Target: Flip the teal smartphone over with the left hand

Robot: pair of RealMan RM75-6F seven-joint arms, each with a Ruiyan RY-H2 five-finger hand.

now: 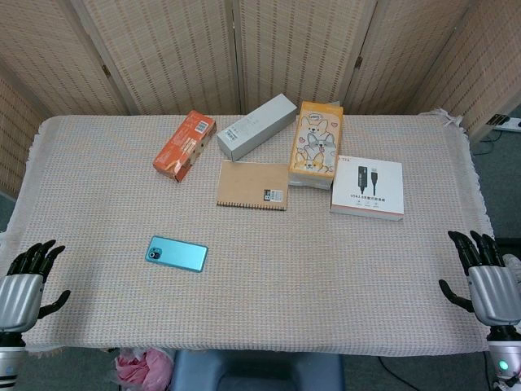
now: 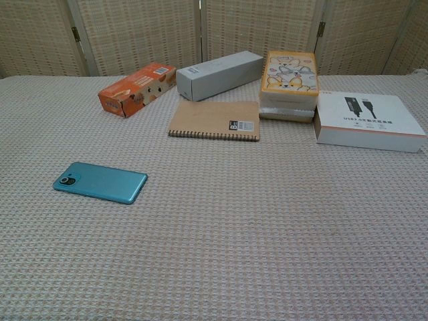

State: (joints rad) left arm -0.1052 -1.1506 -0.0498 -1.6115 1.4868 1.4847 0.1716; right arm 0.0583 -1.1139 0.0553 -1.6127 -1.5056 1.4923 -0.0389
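The teal smartphone (image 1: 177, 254) lies flat, camera side up, on the woven cloth of the table (image 1: 326, 269), in the lower left of the head view. The left hand (image 1: 24, 285) sits at the bottom left corner, well apart from the phone, its fingers (image 1: 37, 254) spread and holding nothing. The right hand (image 1: 488, 281) is at the bottom right corner, its fingers likewise apart and empty. Neither hand shows in the chest view.

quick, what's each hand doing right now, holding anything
Left hand: open, fingers apart, holding nothing, at the table's near left edge.
Right hand: open, fingers apart, holding nothing, at the near right edge.
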